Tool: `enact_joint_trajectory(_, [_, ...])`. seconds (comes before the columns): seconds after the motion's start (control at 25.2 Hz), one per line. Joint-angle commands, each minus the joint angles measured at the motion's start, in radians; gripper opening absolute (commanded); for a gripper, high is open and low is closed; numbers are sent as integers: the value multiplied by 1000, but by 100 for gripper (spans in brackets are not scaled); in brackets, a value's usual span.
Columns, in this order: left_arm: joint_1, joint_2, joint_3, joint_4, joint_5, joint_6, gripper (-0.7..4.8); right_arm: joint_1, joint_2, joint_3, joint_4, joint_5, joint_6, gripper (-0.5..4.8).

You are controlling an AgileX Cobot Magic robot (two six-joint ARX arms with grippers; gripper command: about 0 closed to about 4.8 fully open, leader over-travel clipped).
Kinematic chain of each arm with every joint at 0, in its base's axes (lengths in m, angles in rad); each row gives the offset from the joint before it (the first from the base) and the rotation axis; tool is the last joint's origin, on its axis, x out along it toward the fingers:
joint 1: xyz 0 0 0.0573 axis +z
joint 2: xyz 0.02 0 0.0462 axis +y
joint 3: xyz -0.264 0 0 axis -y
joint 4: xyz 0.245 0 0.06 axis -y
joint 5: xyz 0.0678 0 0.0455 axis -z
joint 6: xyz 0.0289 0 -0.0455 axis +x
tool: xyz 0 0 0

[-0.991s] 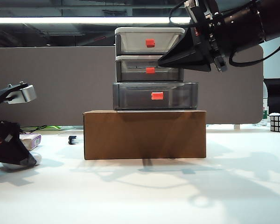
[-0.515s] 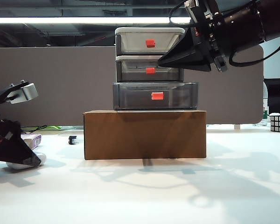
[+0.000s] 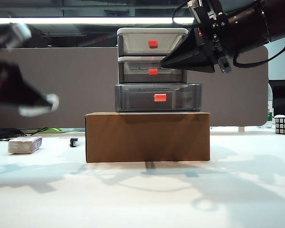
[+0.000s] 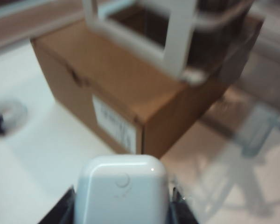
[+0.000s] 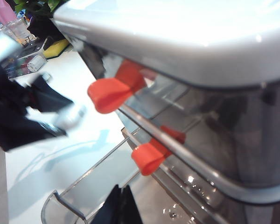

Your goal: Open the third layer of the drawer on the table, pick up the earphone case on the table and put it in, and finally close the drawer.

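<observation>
the left gripper (image 3: 38,105) is a dark motion blur well left of the drawer (image 3: 152,71), raised off the table (image 3: 142,194); we make out only a pale smear at its tip. in its wrist view the fingers are cut off at the frame edge, but they pinch the white earphone case (image 4: 120,189) from both sides. the right gripper (image 3: 168,61) sits against the drawer's right front, at the middle tier; its fingertips (image 5: 119,207) show as one dark wedge pressed together, holding nothing. the third layer (image 3: 157,97) stands pulled out toward us, its inside hard to read through the smoky plastic. the drawer rests on a box (image 3: 147,137). left of the box lie a beige block (image 3: 24,144) and a small dark bit (image 3: 74,142); a cube (image 3: 284,125) is cut off far right
</observation>
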Motion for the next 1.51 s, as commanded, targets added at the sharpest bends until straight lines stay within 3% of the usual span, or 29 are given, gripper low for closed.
enact_joint_trajectory(0.04, [-35,-57,53,16,34,-114,83,-1,-5,6,11,2,-3,-5])
enact_joint_trajectory(0.24, [-151,-53,141,8,8,-119,83,-1,-5,6,12,2,-3,-5])
enact_joint_trajectory(0.36, [-251,-40,179,-1,-74,-115,83,-1,-6,6,15,1,-2,-5])
enact_joint_trajectory(0.48, [-405,29,237,-1,-189,-69,84,-1,-31,6,17,1,5,-5])
enact_joint_trajectory(0.63, [-472,131,298,-1,-201,-69,84,-1,-74,6,14,2,5,-5])
enact_joint_trajectory(0.75, [-541,228,359,0,-265,-65,83,-13,-144,6,-17,2,3,-5])
enact_joint_trajectory(0.99, [-566,309,426,-46,-276,-68,94,-42,-241,6,-43,5,-4,-5])
enact_joint_trajectory(1.03, [-566,317,435,-57,-278,-68,112,-45,-252,6,-43,5,-5,-5])
enact_joint_trajectory(1.11, [-565,320,446,-78,-278,-71,209,-51,-272,6,-42,6,-5,-5])
enact_joint_trajectory(1.19, [-566,319,449,-79,-277,-74,250,-58,-285,6,-42,6,-5,-6])
enact_joint_trajectory(1.51, [-566,282,455,-132,-266,-76,230,-74,-291,6,-54,5,-16,-5])
